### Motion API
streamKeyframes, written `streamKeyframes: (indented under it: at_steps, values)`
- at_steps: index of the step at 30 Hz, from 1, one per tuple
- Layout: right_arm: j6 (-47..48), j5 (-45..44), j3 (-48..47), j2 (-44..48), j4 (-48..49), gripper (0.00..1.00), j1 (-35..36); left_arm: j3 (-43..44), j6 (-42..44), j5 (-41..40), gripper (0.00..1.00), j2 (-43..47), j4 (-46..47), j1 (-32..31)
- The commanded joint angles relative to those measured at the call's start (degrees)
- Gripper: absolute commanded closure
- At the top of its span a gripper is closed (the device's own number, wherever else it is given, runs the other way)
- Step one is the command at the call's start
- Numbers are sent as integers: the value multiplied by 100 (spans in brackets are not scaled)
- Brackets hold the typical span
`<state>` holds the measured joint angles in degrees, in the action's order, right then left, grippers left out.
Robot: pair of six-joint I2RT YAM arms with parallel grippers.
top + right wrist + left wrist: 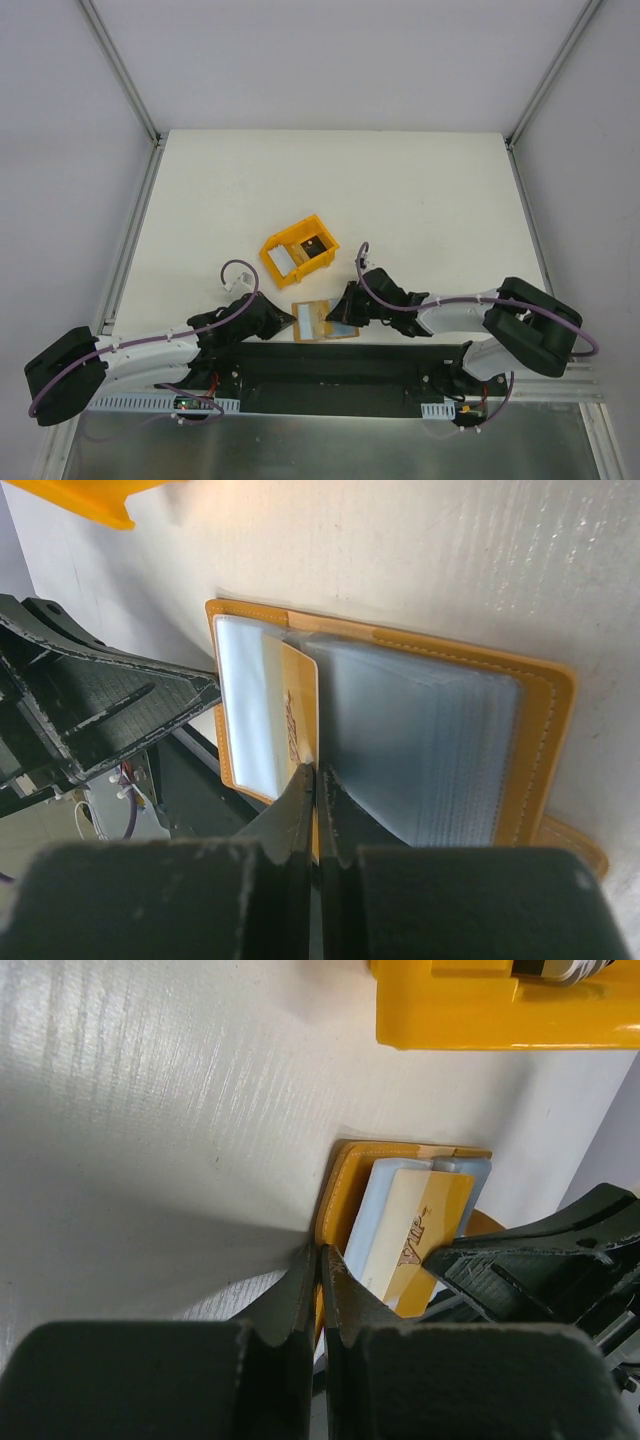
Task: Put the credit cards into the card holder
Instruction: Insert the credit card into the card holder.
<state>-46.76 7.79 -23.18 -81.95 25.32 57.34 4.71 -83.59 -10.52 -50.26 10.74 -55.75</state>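
Both arms look alike to me — left arm (150, 352) and right arm (455, 312) wear white shells between bulky black joints, with a purple cable (240, 268) looping along each. The fingers (290, 1295) are matte black wedges, rough-edged.

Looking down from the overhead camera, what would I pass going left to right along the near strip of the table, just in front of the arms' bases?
left gripper → card holder → right gripper
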Motion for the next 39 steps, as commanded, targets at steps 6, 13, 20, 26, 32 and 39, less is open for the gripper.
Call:
streamKeyframes:
  at_steps: [6, 13, 20, 26, 32, 39]
  values:
    - [-149, -270, -467, -681, -133, 100, 356, -234, -25, -2, 100, -247, -565, 46]
    - [-35, -199, -723, -832, -211, 90, 392, -190, -26, -29, 100, -247, -556, 46]
    - [431, -1068, -662, 135, -1398, 66, 392, -313, -96, -37, 100, -133, -564, 55]
    - [616, -597, -907, -48, -1284, 62, 427, -357, -61, -37, 100, -54, -556, 55]
    - [783, -331, -1250, -461, -1258, 62, 523, -330, -52, -37, 100, -72, -556, 55]
    - [791, 3, -1637, -998, -1477, 62, 533, -304, -34, -55, 100, -45, -556, 46]
